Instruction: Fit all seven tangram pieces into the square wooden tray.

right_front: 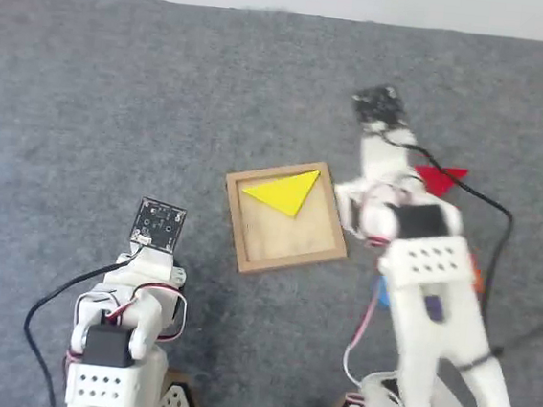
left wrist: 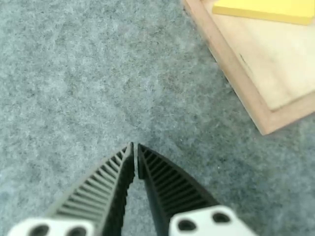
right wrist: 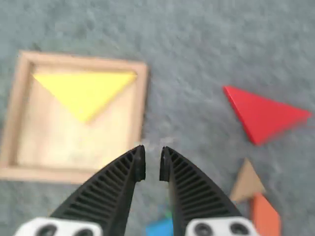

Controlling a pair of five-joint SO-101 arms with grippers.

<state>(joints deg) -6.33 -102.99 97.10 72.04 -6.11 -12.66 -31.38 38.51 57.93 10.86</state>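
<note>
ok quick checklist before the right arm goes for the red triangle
1. Right gripper empty: ok, nothing between its fingers.
2. Right gripper wide enough for the red triangle: not ok, just a narrow gap.
3. Red triangle free to grasp: ok, it lies on the carpet apart from the other pieces.
4. Room in the tray: ok, it holds only the yellow triangle along one wall.
5. Left gripper out of the way: ok, shut and empty over the carpet beside a tray corner.
6. All seven pieces found: cannot tell, the arm hides part of the pile with the tan piece and orange piece.
</note>
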